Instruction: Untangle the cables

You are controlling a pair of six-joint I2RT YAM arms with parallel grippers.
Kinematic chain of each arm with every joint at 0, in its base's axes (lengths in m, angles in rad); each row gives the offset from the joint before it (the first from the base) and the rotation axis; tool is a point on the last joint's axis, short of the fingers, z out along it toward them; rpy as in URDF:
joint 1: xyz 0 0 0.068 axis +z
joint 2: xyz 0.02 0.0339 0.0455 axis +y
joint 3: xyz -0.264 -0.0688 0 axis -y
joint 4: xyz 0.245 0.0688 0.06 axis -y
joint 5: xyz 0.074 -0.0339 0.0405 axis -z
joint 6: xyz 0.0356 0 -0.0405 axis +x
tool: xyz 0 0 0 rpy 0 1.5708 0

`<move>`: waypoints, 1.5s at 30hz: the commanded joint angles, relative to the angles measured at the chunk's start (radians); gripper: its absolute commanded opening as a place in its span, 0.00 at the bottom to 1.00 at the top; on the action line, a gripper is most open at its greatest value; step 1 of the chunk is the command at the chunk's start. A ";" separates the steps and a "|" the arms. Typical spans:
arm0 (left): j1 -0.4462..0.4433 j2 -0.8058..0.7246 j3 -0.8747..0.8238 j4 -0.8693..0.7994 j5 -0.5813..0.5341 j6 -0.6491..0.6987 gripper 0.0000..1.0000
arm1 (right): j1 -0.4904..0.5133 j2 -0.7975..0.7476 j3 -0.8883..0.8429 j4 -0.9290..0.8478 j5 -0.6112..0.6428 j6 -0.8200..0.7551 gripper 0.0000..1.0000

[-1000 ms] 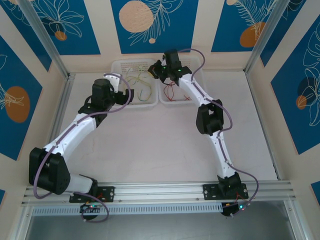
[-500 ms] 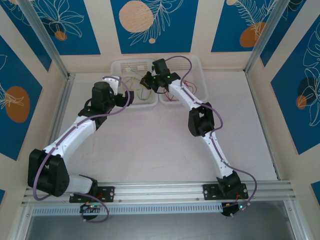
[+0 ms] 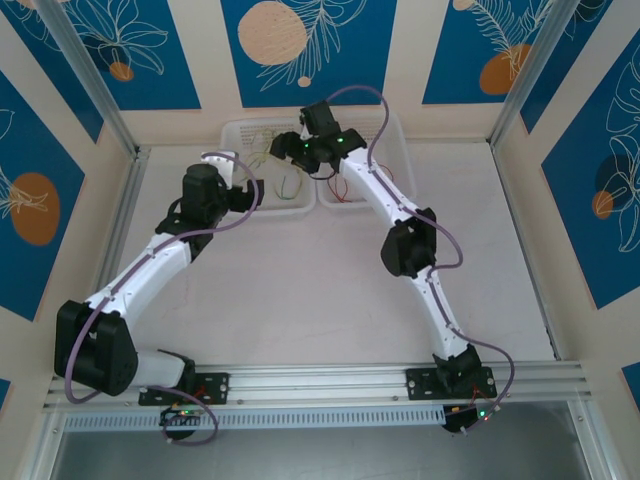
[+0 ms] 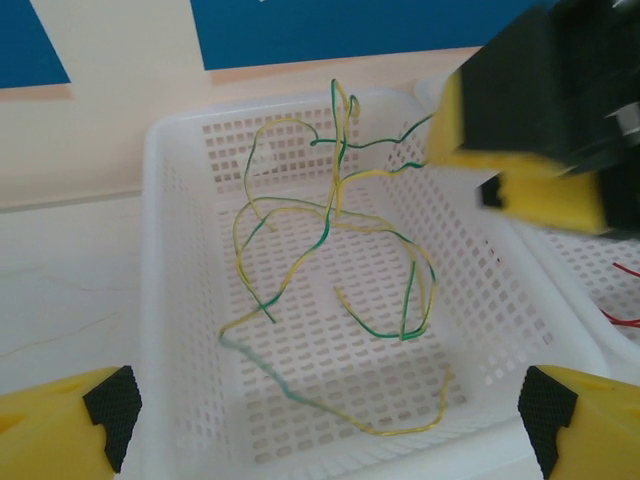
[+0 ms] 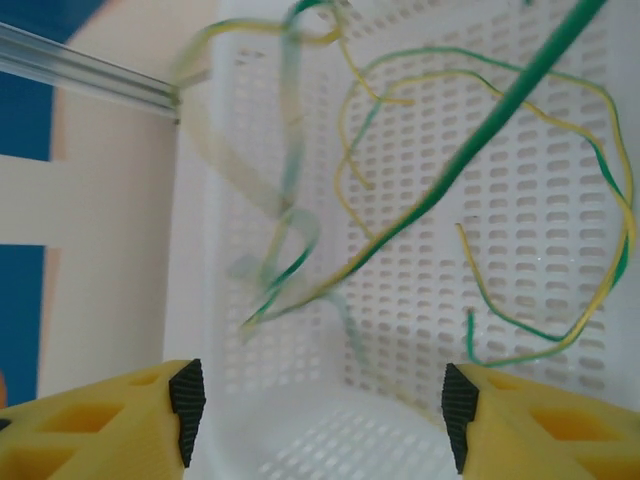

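Red cables (image 4: 619, 320) beside yellow-green cables (image 4: 330, 240)

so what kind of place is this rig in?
Likely a robot test cell, not a home: printed wall panels on aluminium posts, arms bolted to a rail, perforated basket of yellow-green cables.

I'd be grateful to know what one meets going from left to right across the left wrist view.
table → white basket, its left wall → yellow-green cables → right gripper
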 commanded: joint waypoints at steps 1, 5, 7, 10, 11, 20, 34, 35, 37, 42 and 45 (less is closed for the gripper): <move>0.012 -0.032 0.001 0.020 -0.049 -0.006 0.98 | 0.008 -0.152 -0.031 -0.115 0.074 -0.076 0.74; 0.025 -0.060 -0.033 0.049 -0.135 -0.024 0.99 | 0.010 -0.282 -0.204 -0.136 0.064 -0.095 0.81; 0.038 -0.085 -0.067 0.072 -0.180 -0.034 1.00 | 0.013 -0.368 -0.335 -0.095 0.069 -0.110 0.89; 0.049 -0.118 -0.113 0.095 -0.250 -0.037 1.00 | 0.021 -0.492 -0.515 -0.043 0.090 -0.165 0.89; 0.049 -0.128 -0.126 0.099 -0.277 -0.034 1.00 | 0.031 -0.546 -0.588 -0.005 0.121 -0.197 0.89; 0.062 -0.167 -0.464 0.381 -0.518 0.100 1.00 | -0.002 -1.109 -1.553 0.625 0.742 -0.443 1.00; 0.197 0.147 -0.542 0.653 -0.251 0.083 0.99 | -0.416 -1.112 -2.034 1.200 0.522 -0.688 0.99; 0.199 0.151 -0.560 0.699 -0.228 0.094 0.99 | -0.435 -1.104 -2.024 1.193 0.509 -0.690 0.99; 0.197 0.137 -0.630 0.817 -0.162 0.120 0.99 | -0.469 -1.114 -2.073 1.274 0.382 -0.719 0.99; 0.188 0.192 -0.787 1.140 -0.112 0.152 1.00 | -0.485 -1.127 -2.277 1.550 0.196 -0.738 0.99; 0.197 0.200 -0.620 0.838 -0.061 0.153 1.00 | -0.521 -1.130 -2.226 1.433 0.080 -0.719 0.99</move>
